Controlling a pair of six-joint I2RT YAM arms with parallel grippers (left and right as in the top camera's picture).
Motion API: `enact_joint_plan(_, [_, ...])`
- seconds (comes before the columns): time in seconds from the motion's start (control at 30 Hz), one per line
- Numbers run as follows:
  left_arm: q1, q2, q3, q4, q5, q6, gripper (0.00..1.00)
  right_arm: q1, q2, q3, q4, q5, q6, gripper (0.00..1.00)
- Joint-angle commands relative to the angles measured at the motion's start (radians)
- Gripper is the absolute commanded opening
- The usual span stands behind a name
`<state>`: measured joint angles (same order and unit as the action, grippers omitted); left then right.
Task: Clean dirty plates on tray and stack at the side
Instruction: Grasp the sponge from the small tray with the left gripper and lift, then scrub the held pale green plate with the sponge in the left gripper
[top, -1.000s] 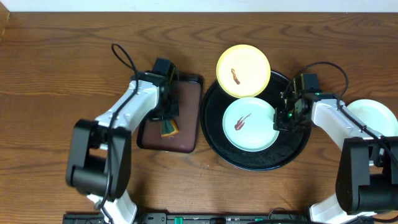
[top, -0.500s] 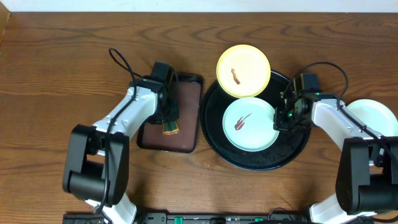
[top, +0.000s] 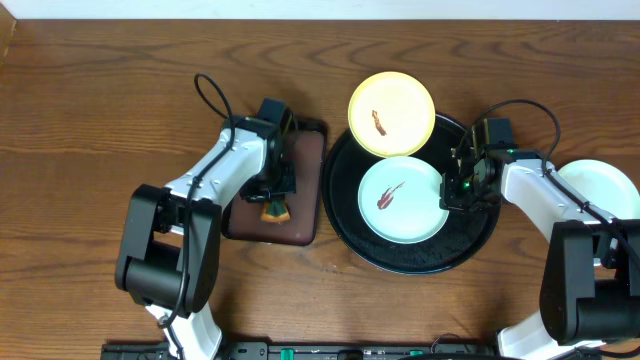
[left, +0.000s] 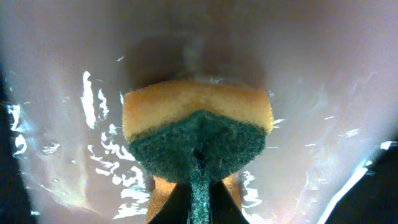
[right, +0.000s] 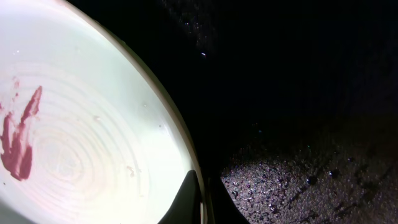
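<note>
**Sponge pinched on the brown tray, right fingers at a plate's rim**

From where I stand, the left fingers (top: 273, 196) are down over the small dark-brown tray (top: 297, 228), closed tight on a sponge (left: 198, 134). The sponge is yellow with a green scouring face. That green face is squeezed into a narrow ridge where the fingers nip it. The rest of the sponge bulges out just ahead of the fingertips and sits against the tray's wet, glossy floor.

Across the bench (top: 100, 100), the right fingers (right: 198, 196) are pressed together, low inside the big round black tray (top: 420, 258). They sit right at the edge of a pale mint plate (top: 401, 198). I cannot tell whether the rim is caught between them or they only touch it. That plate lies flat in the tray on the left-arm side of these fingers, with a red-brown smear (right: 18, 146) near its middle.

Beyond the right fingers, farther from the robot, a pale yellow plate (top: 391, 113) rests over the black tray's far rim, overlapping the mint plate's edge. It has a red-brown streak of its own.

On the outer side of the right fingers, well apart from both trays, a second mint plate (top: 598, 182) lies on the bench, partly hidden by the right arm. Its visible part shows no smear.
</note>
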<state>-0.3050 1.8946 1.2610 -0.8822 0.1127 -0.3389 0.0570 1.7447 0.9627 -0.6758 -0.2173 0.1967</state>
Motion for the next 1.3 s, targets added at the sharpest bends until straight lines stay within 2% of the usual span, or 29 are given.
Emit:
enact_joint_plan(0.0, [-0.02, -0.06, 0.173, -0.084, 0.003, 0.013, 0.07, -0.009, 0.01, -0.01, 0.003, 0.056, -0.011, 0.01])
enact_joint_plan(0.1, [-0.058, -0.085, 0.252, -0.093, 0.102, 0.012, 0.07, -0.007, 0.01, -0.01, 0.004, 0.056, -0.013, 0.01])
enact_joint_plan(0.17, [-0.113, -0.085, 0.269, -0.047, 0.164, -0.017, 0.07, 0.009, 0.01, -0.01, 0.004, 0.056, -0.046, 0.01])
enact_joint_plan(0.37, [-0.309, -0.05, 0.268, 0.076, 0.175, -0.116, 0.08, 0.036, 0.01, -0.01, 0.003, 0.061, -0.048, 0.01])
enact_joint_plan(0.5, [-0.415, 0.043, 0.268, 0.127, 0.175, -0.232, 0.07, 0.036, 0.01, -0.01, 0.002, 0.06, -0.045, 0.01])
enact_joint_plan(0.8, [-0.452, 0.249, 0.268, 0.163, 0.172, -0.235, 0.07, 0.036, 0.01, -0.01, 0.003, 0.061, -0.045, 0.01])
enact_joint_plan(1.07, [-0.515, 0.3, 0.268, 0.382, 0.2, -0.235, 0.07, 0.036, 0.01, -0.01, -0.001, 0.076, -0.06, 0.01])
enact_joint_plan(1.13, [-0.523, 0.3, 0.268, 0.461, 0.174, -0.235, 0.08, 0.036, 0.01, -0.01, -0.004, 0.091, -0.06, 0.01])
enact_joint_plan(1.27, [-0.497, 0.3, 0.268, 0.423, 0.068, -0.211, 0.08, 0.036, 0.01, -0.01, -0.017, 0.116, -0.06, 0.01])
